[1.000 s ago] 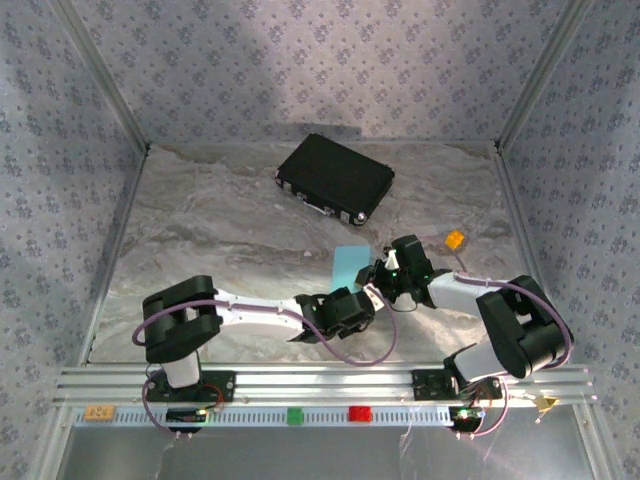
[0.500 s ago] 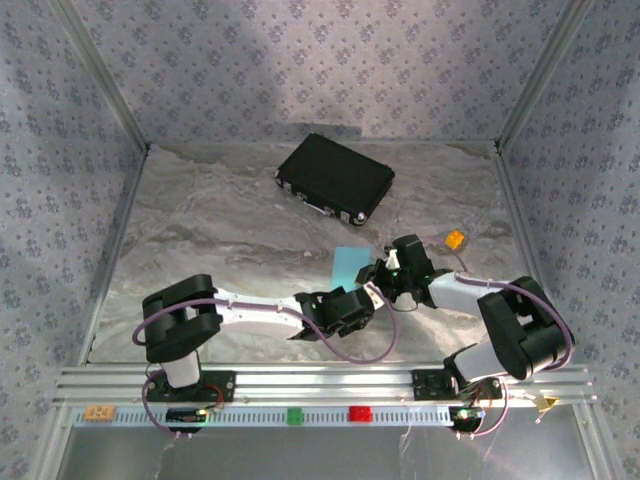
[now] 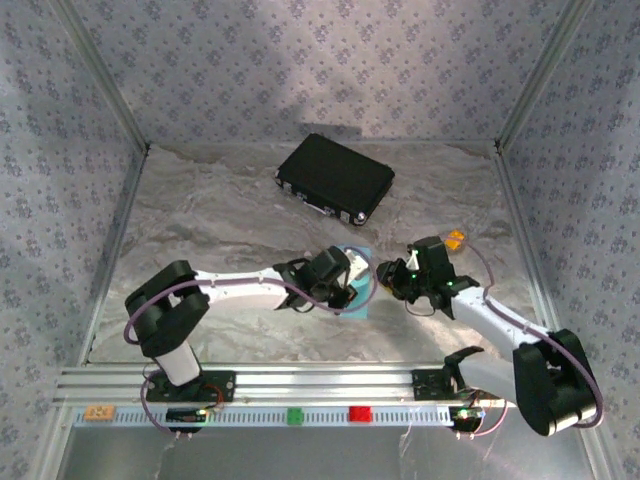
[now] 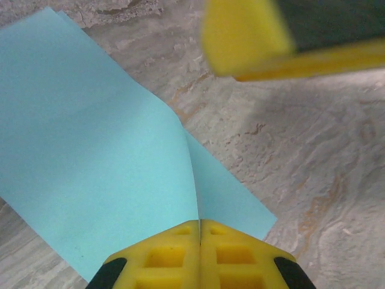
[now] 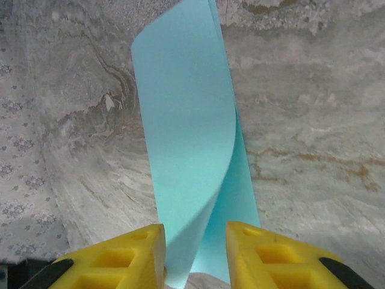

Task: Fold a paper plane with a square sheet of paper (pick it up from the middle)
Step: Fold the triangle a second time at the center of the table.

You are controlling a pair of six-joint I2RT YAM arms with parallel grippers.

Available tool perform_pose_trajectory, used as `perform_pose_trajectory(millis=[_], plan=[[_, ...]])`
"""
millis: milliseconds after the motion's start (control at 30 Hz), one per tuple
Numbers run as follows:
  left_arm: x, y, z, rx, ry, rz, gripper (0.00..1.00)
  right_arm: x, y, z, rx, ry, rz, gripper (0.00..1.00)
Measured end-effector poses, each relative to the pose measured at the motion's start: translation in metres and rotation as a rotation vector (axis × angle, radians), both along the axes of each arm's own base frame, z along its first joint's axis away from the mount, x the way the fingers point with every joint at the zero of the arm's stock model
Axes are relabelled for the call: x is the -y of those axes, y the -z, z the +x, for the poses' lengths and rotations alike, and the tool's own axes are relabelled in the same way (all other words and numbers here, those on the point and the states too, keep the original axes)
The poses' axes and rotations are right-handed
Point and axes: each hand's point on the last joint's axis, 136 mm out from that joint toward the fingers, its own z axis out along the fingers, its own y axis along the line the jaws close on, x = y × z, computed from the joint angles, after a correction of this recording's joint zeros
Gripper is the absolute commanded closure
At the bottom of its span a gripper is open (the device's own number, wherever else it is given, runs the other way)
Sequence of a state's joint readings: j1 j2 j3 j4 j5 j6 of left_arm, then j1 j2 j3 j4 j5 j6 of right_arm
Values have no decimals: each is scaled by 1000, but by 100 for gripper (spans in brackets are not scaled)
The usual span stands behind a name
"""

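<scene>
Together, your two grippers meet at the square sheet of paper [image 3: 358,300], mid-table.
Your left gripper [image 4: 200,232] is clenched on the sheet: in its wrist view the yellow fingers press flat together with a raised ridge of blue paper pinched between them, and the rest spreads away toward 10 o'clock over the marbled table [image 3: 200,230]. Your right gripper [image 5: 196,241] stands parted, with nothing between its fingers; the curled paper lies beyond them. From above, the sheet sits at 6 o'clock of the black case [image 3: 335,178], well apart from it. The orange block [image 3: 454,239] lies at 2 o'clock of the right gripper.
</scene>
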State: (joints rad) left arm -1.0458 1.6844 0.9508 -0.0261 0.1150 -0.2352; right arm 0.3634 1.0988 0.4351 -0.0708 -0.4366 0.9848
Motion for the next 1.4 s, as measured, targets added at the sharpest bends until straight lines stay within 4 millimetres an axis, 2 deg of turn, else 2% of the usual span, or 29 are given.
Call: perform_pose_trajectory(millis=[167, 300, 500, 800, 1000, 1400], plan=[[-1, -2, -1, -135, -1, -80, 100, 0, 7, -15, -17, -21, -11, 78], [0, -5, -4, -199, -1, -118, 100, -8, 17, -31, -40, -69, -20, 87], [-4, -4, -1, -241, -20, -134, 100, -26, 20, -43, -40, -141, -27, 92], [-5, -4, 1, -251, -33, -137, 100, -46, 41, -48, -98, -205, -69, 96], [-5, -4, 0, -269, -46, -141, 100, -36, 59, -48, -147, -204, -161, 96], [4, 6, 1, -359, -93, -180, 100, -12, 59, -41, -158, -216, -241, 94]])
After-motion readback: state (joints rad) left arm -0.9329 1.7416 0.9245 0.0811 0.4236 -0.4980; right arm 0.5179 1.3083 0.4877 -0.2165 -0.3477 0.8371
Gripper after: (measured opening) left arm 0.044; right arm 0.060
